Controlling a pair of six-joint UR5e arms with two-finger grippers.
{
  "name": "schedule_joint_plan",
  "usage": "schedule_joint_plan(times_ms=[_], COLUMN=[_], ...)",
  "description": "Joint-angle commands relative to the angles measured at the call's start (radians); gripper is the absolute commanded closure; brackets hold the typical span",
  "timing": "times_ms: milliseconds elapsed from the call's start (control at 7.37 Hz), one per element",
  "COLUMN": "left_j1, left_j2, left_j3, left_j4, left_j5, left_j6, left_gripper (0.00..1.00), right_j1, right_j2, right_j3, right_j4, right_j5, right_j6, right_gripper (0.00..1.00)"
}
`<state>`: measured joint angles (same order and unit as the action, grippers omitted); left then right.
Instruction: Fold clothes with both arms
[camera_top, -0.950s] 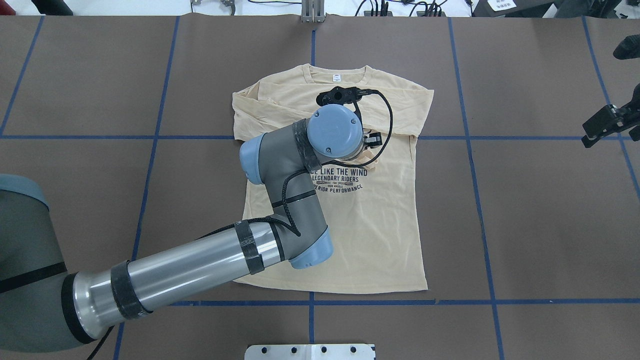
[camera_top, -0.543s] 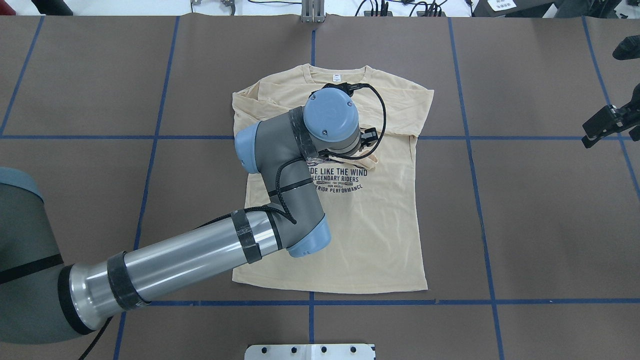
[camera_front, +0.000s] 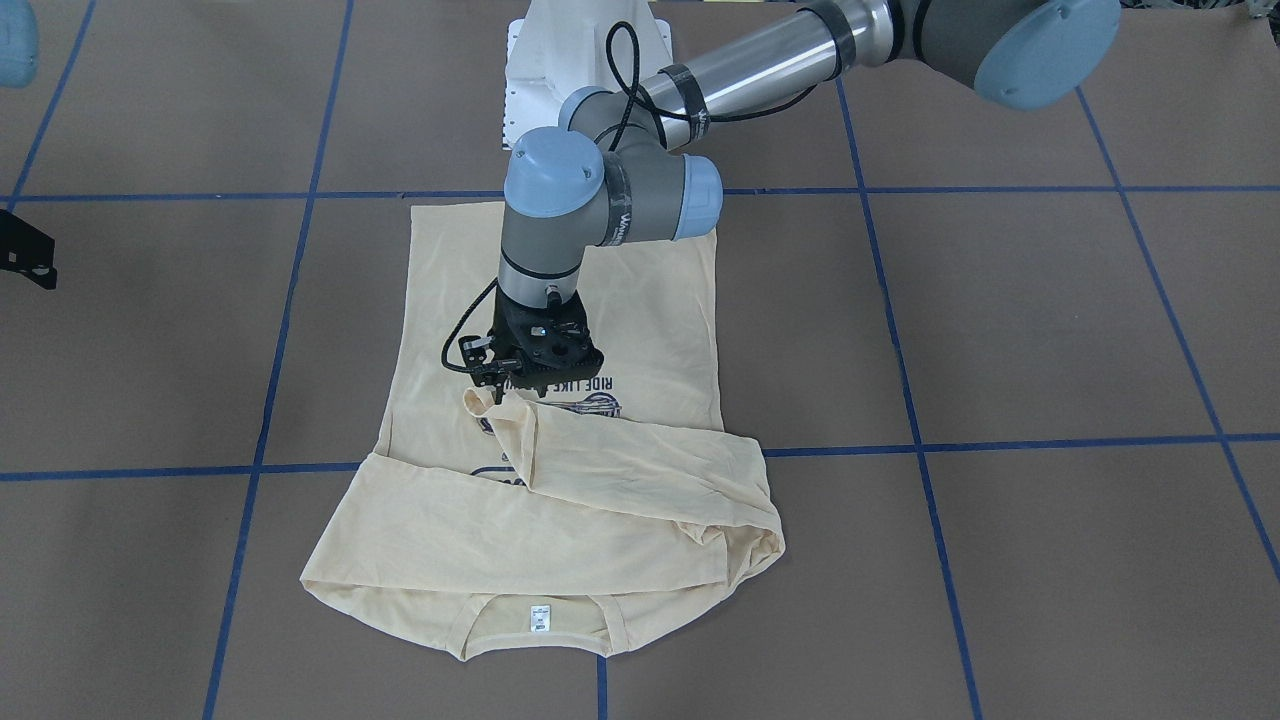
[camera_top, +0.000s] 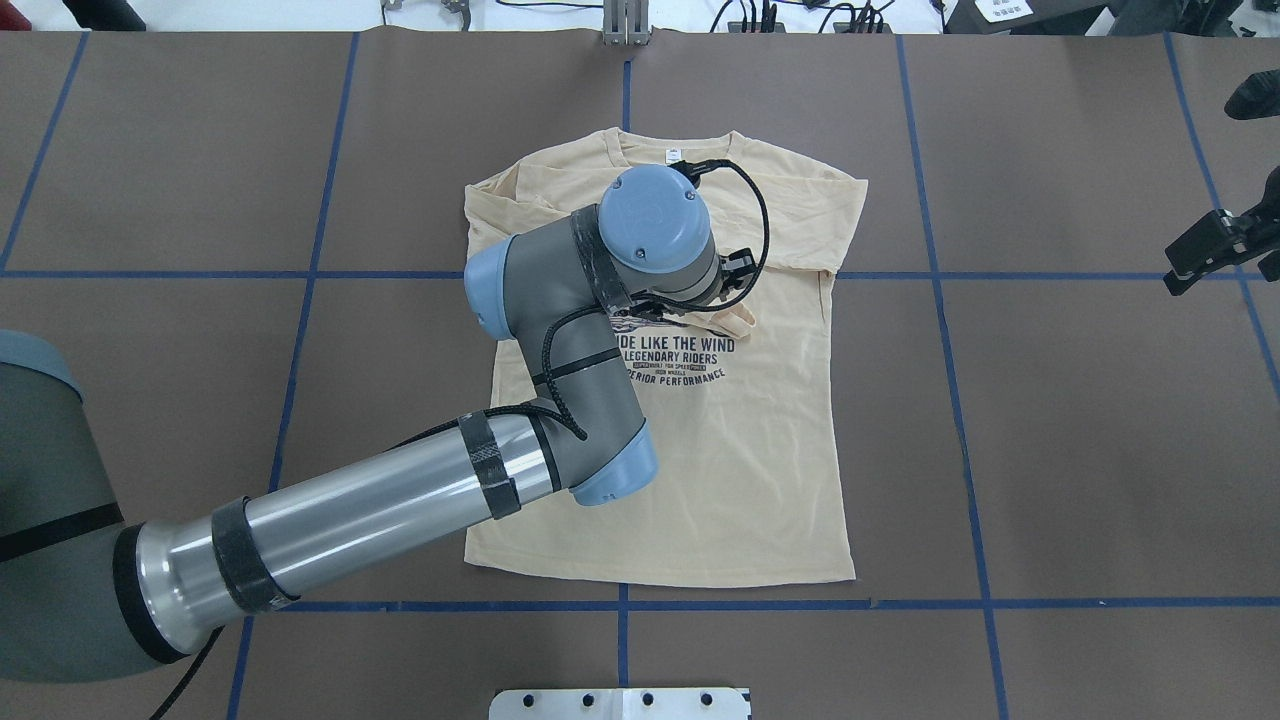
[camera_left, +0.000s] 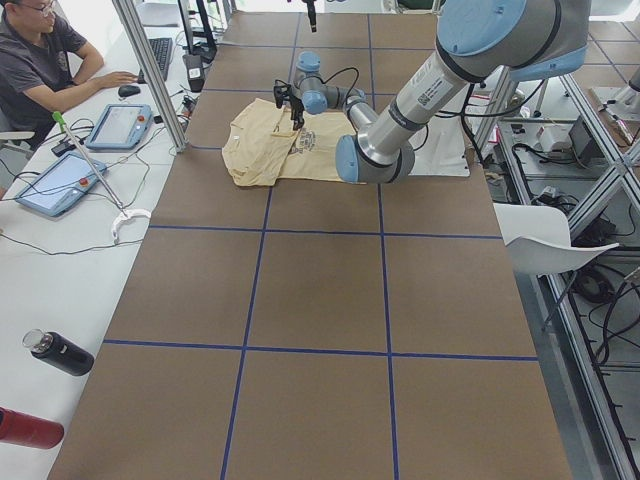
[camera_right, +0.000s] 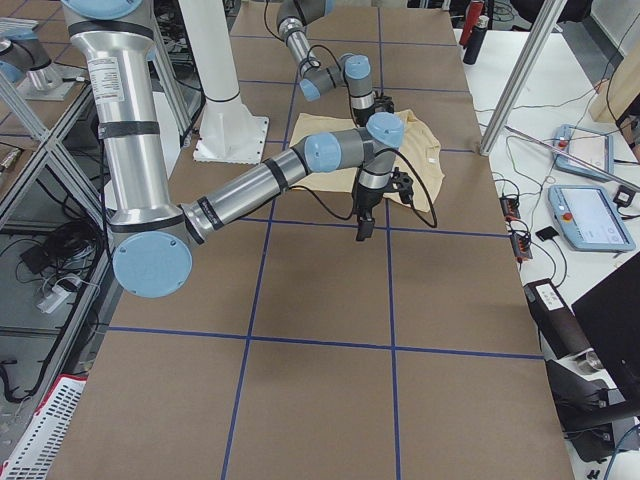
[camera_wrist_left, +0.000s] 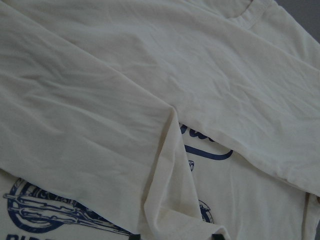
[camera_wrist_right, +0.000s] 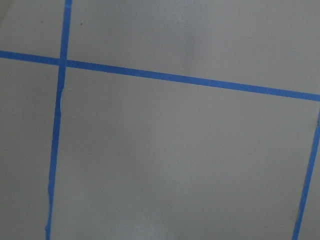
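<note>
Shirt lies flat mid-table, one sleeve folded across its chest to narrow it. Left gripper hangs at the cuff; whether it pinches, I cannot tell. Right gripper sits far right, fully open.

Under the jaws of the black left gripper the shirt is pale cream-yellow, with navy print and a white neck label. The table is brown, gridded with blue tape. The left arm is grey and silver with light-blue caps.
</note>
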<state>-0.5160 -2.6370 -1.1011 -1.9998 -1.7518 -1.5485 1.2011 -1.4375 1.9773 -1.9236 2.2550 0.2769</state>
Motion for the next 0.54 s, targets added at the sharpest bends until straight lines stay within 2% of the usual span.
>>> schedule_joint_plan(times_ms=[0,407], left_j1=[-0.001,0.001], left_j2=[-0.001,-0.017], left_j3=[0.029,0.072], left_j4=[-0.026,-0.071], left_j5=[0.002,0.003], left_j6=[-0.001,-0.004], left_gripper=[0.43,0.45], right_j1=[0.0,0.0], right_j2=[0.0,0.0], right_j3=[0.0,0.0], right_j4=[0.0,0.0], right_j5=[0.0,0.0], right_j6=[-0.001,-0.001], right_gripper=[0.0,0.0])
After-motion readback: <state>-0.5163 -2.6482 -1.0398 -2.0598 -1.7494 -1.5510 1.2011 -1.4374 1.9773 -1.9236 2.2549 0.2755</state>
